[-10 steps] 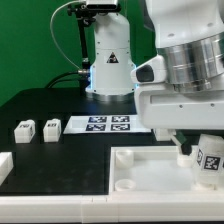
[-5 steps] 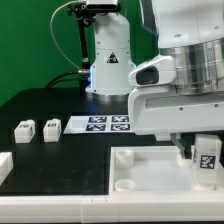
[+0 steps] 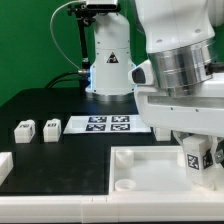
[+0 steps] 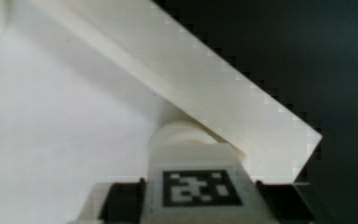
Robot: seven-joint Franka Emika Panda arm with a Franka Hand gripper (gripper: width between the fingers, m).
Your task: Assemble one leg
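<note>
- Green backdrop [image 3: 35, 40] behind a black table [image 3: 45, 105]; the arm's white base [image 3: 110, 60] stands at the back of the table.
- Marker board [image 3: 108, 124]: lies flat on the table in front of the base, tags facing up.
- Two spare legs [image 3: 22, 130] [image 3: 50, 128]: stand side by side, apart from each other, on the table toward the exterior view's left, beside the marker board.
- Panel [image 3: 135, 172]: large, white and tray-like, lying at the front of the table; two round sockets show at its left corners.
- Gripper [image 3: 196, 160]: hangs over the panel at the exterior view's right — jaws clenched on the leg [image 3: 192, 154].
- Leg: upright between the fingers, one tagged face turned toward the exterior camera. Contact between leg and panel cannot be determined.
- Wrist view: the leg [image 4: 197, 185] sits between the two fingers [image 4: 115, 200], tag facing the camera — the gripper [image 4: 197, 200] is closed on both its sides. The panel's raised rim [image 4: 194, 75] runs diagonally beyond it.
</note>
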